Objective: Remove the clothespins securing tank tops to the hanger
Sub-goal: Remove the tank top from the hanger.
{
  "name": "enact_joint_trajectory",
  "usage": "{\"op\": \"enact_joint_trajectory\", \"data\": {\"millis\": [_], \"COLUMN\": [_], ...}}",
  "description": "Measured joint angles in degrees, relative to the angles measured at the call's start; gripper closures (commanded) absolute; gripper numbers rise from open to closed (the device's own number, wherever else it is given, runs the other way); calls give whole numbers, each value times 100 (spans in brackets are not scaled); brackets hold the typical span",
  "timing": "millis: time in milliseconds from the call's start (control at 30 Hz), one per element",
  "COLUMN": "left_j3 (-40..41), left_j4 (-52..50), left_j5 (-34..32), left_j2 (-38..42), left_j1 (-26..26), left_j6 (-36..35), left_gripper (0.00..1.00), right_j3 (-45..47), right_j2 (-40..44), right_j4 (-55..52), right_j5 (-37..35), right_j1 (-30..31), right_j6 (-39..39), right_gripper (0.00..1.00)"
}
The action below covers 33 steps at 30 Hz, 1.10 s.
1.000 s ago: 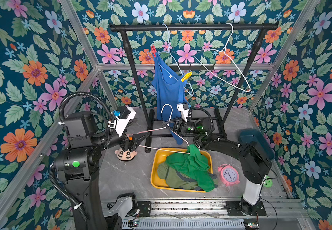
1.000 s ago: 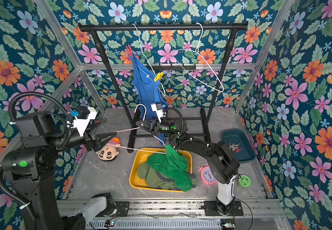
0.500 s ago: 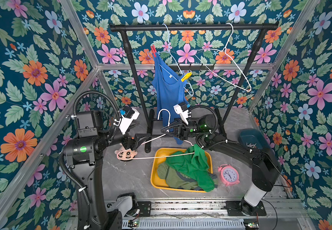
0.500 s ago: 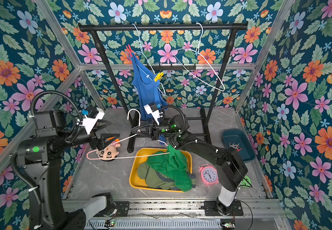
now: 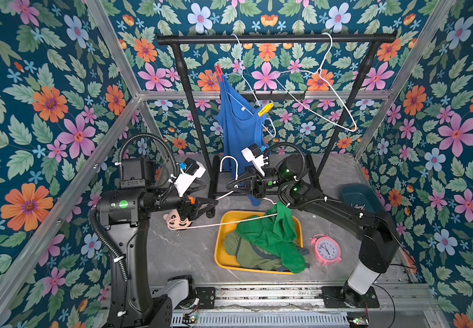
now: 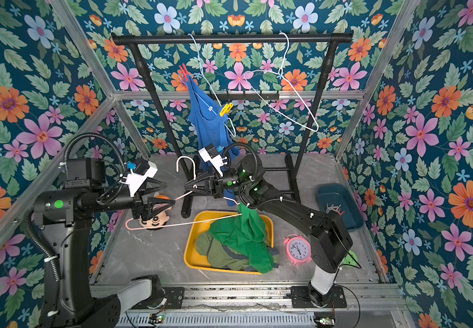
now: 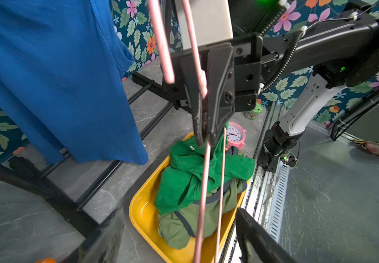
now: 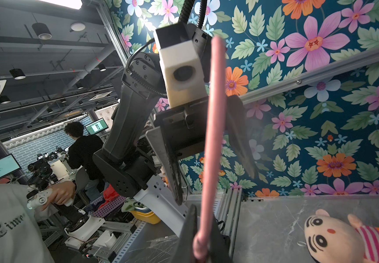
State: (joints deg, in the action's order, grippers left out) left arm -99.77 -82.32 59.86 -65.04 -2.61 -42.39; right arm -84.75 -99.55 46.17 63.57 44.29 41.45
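1. Walls were dark teal, printed with pink, orange and pale blue flowers and green leaves.
2. Rack was black.
3. Blue tank top was plain blue; red clothespin and yellow clothespin were on it.
4. Green tank top was plain bright green; olive tank top had grey trim.
5. Tray was yellow.
6. Pink hanger was pale pink; white hanger was white.
7. Alarm clock was pink with a white face.
8. Desk was grey and marbled.
9. Bin was dark teal.
10. Plush toy had a cream face, an orange body and pink stripes.
11. Arms were black; camera housings were white.
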Motion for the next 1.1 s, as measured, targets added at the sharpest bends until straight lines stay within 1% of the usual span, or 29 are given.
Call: {"op": "enact_joint_trajectory", "data": {"millis": [100, 267, 367, 400, 433, 500, 533, 667, 733, 900, 933, 1100], "left_j3": [68, 184, 177, 162, 144, 120, 114, 103, 103, 105, 105, 72], "left_j4": [-66, -162, -164, -164, -164, -166, -170, -214, -245, -260, -262, -275], "left_j5": [-15, -90, -116, -114, -111, -94, -83, 20, 39, 13, -9, -310], "left_j2": [42, 48, 37, 35, 33, 24, 13, 9, 11, 28, 39, 129], "left_j1": [44, 101, 111, 111, 111, 111, 116, 140, 144, 160, 177, 334], "left_j6": [-33, -79, -92, -98, -98, -101, -103, -146, -146, -144, -142, -118], "left_gripper": [26, 38, 55, 65, 72, 84, 88, 95, 100, 100, 100, 100], "right_j3": [-90, -175, -170, -160, -149, -131, -127, -116, -116, -79, -68, 83], "right_j2": [-15, -42, -42, -42, -42, -42, -42, -46, -46, -46, -46, 46], "right_j4": [9, 7, -2, -2, -2, -2, -4, -4, 9, 44, 44, -85], "right_j5": [7, 50, 70, 72, 72, 66, 61, -44, -39, -39, -37, -57], "right_j1": [2, 35, 50, 50, 50, 48, 46, 33, 39, 42, 44, 55], "right_j6": [2, 20, 20, 17, 17, 15, 15, 22, 42, 92, 107, 146], "right_gripper": [100, 100, 100, 100, 100, 100, 100, 100, 100, 100, 99, 84]}}
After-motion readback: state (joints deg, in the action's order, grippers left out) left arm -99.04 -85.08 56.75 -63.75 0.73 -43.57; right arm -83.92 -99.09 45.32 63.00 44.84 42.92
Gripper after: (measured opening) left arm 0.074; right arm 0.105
